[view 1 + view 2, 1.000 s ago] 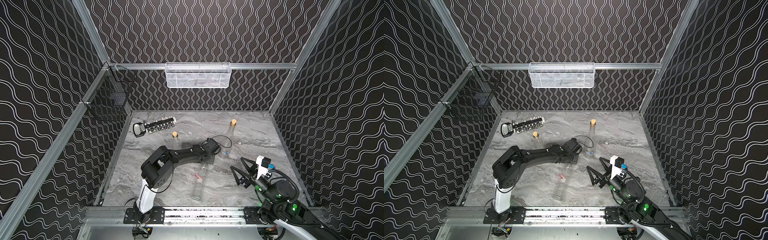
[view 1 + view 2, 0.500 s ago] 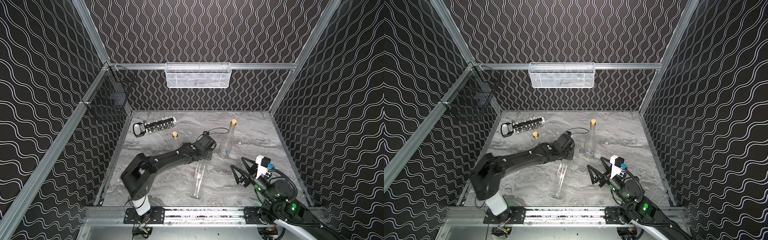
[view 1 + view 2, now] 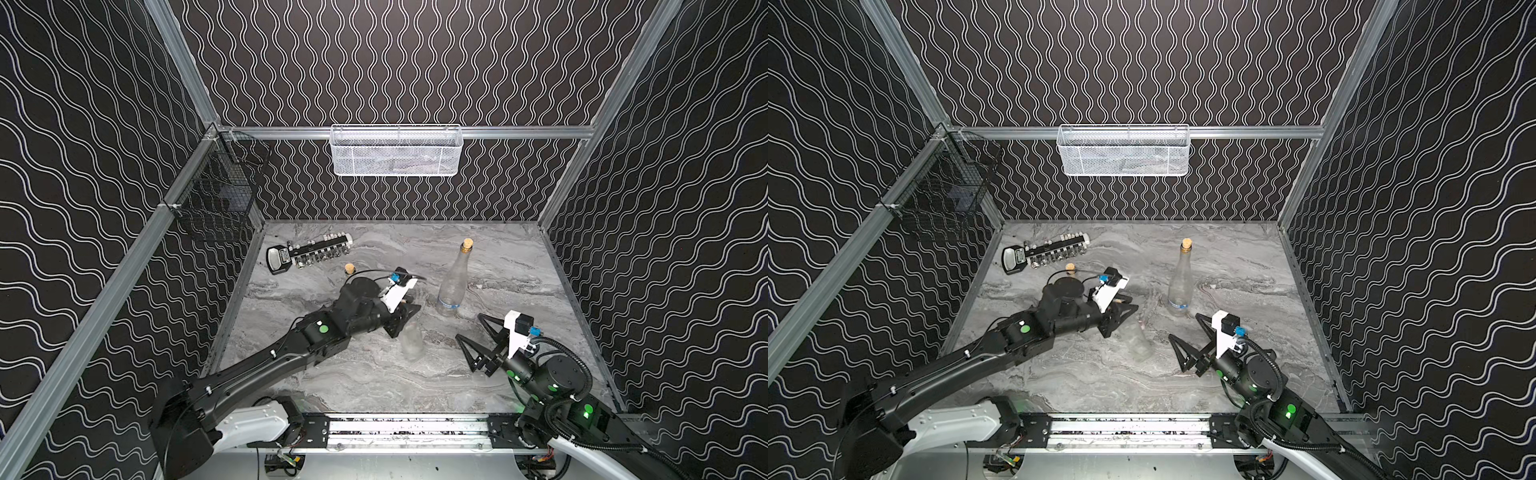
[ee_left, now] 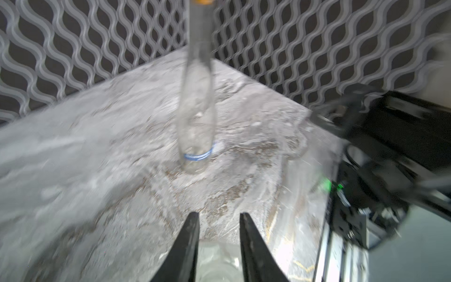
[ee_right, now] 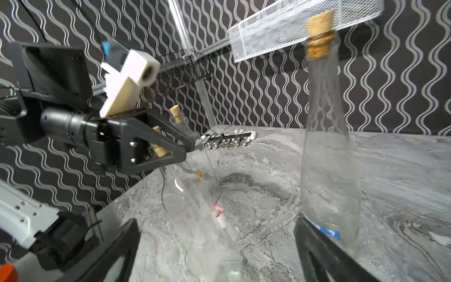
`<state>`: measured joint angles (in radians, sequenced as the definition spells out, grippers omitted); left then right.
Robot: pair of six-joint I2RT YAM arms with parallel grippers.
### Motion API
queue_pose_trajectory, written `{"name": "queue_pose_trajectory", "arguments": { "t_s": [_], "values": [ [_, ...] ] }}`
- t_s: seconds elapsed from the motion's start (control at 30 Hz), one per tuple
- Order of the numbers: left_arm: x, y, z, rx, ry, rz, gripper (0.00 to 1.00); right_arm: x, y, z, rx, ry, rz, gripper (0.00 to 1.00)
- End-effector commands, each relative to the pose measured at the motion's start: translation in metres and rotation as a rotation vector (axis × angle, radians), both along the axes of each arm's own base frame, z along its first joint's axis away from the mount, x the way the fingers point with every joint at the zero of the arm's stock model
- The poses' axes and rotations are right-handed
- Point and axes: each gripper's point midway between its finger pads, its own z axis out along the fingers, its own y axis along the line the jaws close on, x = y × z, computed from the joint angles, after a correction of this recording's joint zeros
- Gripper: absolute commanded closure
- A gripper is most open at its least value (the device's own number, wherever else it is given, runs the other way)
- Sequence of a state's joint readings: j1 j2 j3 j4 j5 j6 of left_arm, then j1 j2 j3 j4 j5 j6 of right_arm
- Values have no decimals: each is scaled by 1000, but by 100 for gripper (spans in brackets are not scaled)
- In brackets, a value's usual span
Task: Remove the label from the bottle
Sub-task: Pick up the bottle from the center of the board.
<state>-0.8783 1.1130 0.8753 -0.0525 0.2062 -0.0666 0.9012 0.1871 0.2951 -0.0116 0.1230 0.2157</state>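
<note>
The left tool is closed narrow on the neck of a clear glass bottle, gripping just below its cork. The bottle's long axis slants steeply. The corked end is up in the tool, and the base points down and forward, toward the front of the worktop and the right tool. The bottle is blurred in both top views, and I cannot tell whether its base touches the surface. A small red-and-white label sits partway along its body.

The right tool stands wide apart and holds nothing, high over the worktop near the bottle's base.

A second corked bottle stands upright just beyond the right tool, with a blue band around its foot. A third bottle is mostly hidden behind the left arm, and only its cork is plain.

The worktop is grey marbled stone. A rail of metal sockets lies at its back left corner. Black walls with white wavy lines enclose three sides, framed in aluminium rails. A white mesh basket hangs on the back rail, and a black wire basket hangs on the left wall.
</note>
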Motion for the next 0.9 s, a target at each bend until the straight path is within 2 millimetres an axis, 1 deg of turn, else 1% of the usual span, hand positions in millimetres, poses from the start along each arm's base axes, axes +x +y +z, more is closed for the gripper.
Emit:
{"name": "queue_pose_trajectory", "arguments": {
  "t_s": [0.0,0.07,0.1,0.23,0.37,0.47,0.6,0.8,0.83,0.87],
  "values": [
    [-31,-13,24,-63,-204,-247,100,-5,9,8,-7,-62,53,2],
    [-42,-14,25,-82,-246,-309,100,-5,11,11,-3,-63,60,2],
    [-42,-15,25,-83,-257,-318,100,-5,11,13,-1,-60,63,2],
    [-37,-23,18,-16,-253,-353,100,-3,12,10,-13,-59,55,2],
    [-35,-33,17,17,-272,-411,100,-5,19,3,-30,-56,88,2],
    [-30,-38,18,24,-309,-427,100,-6,23,-1,-37,-53,112,2],
    [-25,-40,19,5,-315,-466,100,-6,24,-2,-37,-43,111,2],
    [-6,-36,9,0,-282,-430,100,-5,19,0,-20,-49,90,2],
    [-1,-35,7,6,-270,-402,98,-5,18,1,-18,-49,87,1],
    [4,-34,5,9,-259,-391,91,-5,18,1,-17,-49,84,1]
  ]
}}
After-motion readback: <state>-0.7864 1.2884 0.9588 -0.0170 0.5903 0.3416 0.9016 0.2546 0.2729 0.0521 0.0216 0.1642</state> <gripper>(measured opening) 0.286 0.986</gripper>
